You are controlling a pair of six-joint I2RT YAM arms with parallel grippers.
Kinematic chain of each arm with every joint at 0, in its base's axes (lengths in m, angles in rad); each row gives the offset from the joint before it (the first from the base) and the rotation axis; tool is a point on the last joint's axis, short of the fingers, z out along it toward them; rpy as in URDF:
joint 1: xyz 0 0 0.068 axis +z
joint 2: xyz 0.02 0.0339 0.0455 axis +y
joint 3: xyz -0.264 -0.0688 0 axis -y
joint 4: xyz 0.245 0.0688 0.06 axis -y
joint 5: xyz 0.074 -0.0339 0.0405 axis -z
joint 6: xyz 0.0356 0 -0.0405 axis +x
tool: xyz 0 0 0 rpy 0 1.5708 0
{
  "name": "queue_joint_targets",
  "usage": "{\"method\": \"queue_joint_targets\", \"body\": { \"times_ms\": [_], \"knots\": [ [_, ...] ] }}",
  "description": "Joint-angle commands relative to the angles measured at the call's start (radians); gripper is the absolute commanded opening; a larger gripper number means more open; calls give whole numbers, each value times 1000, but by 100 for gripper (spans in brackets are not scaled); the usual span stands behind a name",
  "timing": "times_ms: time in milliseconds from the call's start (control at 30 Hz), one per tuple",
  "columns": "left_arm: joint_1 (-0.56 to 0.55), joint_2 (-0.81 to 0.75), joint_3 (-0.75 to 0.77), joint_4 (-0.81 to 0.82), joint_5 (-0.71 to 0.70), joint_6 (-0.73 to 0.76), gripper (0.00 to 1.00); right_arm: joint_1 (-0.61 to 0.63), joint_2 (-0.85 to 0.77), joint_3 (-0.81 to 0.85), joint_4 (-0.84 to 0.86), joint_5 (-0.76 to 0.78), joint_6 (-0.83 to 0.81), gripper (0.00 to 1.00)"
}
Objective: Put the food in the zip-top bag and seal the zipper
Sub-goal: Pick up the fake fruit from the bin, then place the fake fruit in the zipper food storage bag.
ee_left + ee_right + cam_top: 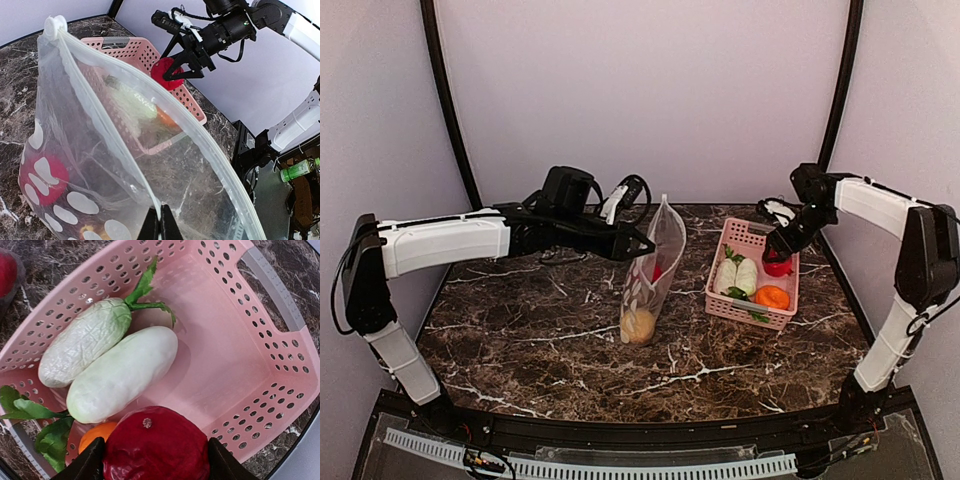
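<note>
Left fingers (160,226) pinched shut on zip-top bag (100,165) rim, right fingers (780,248) clasped around red ball (155,450).

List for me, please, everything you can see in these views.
zip-top bag: one, clear with white dots, upright mid-table
bagged red ball: one, red, inside the bag
yellowish piece: one, yellowish, bag's bottom
basket: one, pink, right of the bag
white radishes: two, white, side by side in basket
orange piece: one, orange, in basket
gripped red ball: one, red, over the basket
table: one, dark marbled, beneath
left gripper: one, black, pinching bag's mouth
right gripper: one, black, gripping that ball
</note>
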Motion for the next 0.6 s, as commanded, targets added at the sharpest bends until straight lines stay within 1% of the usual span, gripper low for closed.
{"method": "queue_joint_targets", "body": {
  "times_ms": [0,167,233,300,367,500,567],
  "knots": [
    [-7,16,12,-18,4,10,1,31,-96,60,-32,-136,-21,57],
    [-9,18,17,-26,5,17,1,117,-161,127,-8,-259,-52,56],
    [-10,17,18,-29,5,24,1,149,-166,162,0,-341,-70,56],
    [-12,15,23,-44,-3,36,1,176,-176,168,50,-426,-66,57],
    [-13,16,31,-62,-18,55,1,213,-166,195,76,-480,-63,58],
    [-13,13,37,-81,-49,90,1,275,-111,330,50,-578,-52,58],
    [-13,11,38,-88,-62,97,1,294,-101,354,52,-645,-26,58]
  ]
}}
